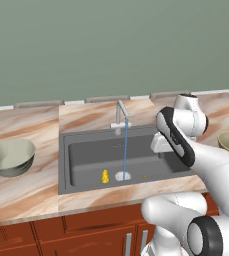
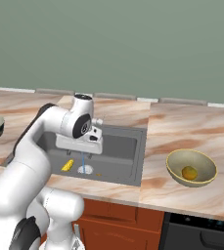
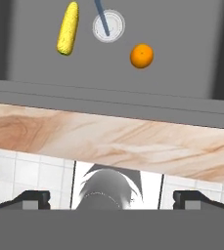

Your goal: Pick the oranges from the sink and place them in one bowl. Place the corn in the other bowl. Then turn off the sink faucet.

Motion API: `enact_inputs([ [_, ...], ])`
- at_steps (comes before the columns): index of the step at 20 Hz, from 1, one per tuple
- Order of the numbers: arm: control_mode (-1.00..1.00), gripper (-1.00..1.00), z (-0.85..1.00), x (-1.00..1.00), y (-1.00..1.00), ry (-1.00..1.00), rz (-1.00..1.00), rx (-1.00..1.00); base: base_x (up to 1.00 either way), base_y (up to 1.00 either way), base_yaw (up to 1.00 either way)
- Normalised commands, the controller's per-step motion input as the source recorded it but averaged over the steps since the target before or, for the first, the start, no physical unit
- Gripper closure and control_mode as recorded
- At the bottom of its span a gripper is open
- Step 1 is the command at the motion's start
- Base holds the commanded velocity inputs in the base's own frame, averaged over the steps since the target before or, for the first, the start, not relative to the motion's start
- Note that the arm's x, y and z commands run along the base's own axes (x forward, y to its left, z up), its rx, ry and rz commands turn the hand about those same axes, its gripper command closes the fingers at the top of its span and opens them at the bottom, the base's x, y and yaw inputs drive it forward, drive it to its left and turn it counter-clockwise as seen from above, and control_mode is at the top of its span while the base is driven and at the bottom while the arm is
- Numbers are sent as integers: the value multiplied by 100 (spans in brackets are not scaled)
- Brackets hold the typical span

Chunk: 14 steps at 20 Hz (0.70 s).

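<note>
One orange [image 3: 142, 56] and the corn [image 3: 68, 28] lie in the sink [image 3: 182, 44]; gripper [image 3: 111, 199] spread wide, empty.

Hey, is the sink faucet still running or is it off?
On: a thin blue stream falls from the sink faucet onto the drain.

We see the sink [image 1: 86, 165] from two base cameras set behind the arm, one to its left, one to its right, both facing forward and down across the counter [image 2: 182, 127] toward the green wall. Both share the basin. Our hand camera looks straight down into it from closer, over the front edge.
</note>
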Motion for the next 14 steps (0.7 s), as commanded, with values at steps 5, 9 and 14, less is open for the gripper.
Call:
enact_inputs([
  [5,-100,-100,-11,19,0,6,-2,0,0,0,0],
  [9,-100,-100,-15,14,0,5,-1,0,0,0,0],
  [14,-100,-100,-22,6,0,2,0,0,0,0,0],
])
